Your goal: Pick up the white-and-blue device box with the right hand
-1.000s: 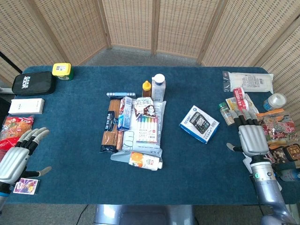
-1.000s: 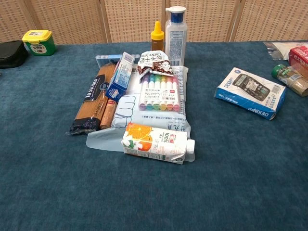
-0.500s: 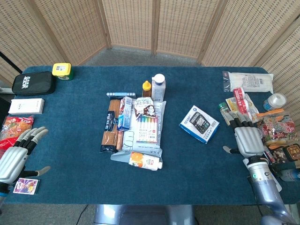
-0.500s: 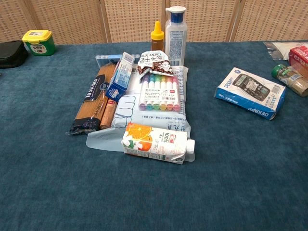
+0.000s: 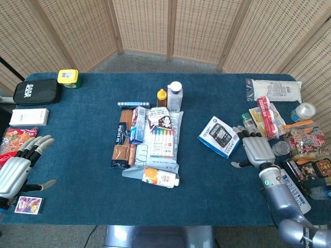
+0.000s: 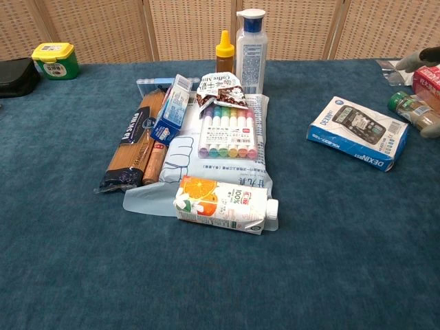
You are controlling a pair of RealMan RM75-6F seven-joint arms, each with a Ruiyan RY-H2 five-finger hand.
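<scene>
Head view: right hand point(image 5: 254, 150) has slid in from the desk point(image 5: 77, 129) edge over the last second, now just right of the white-and-blue device box point(image 5: 220, 136), fingers spread, holding nothing. Box lies flat, untouched, right of the marker pack point(image 5: 163, 141). Approach nearly done; grasp not started. Left hand point(image 5: 18, 168) idle, spread, empty, far left of box.

Silver-grey metallic right hand point(image 5: 255, 149) with ribbed palm plate and dark segmented fingers, small round green sticker at its wrist, glossy blue-grey rounded forearm shell, matching silver ribbed left hand point(image 5: 15, 168) with black-and-grey fingers, pale thumb
</scene>
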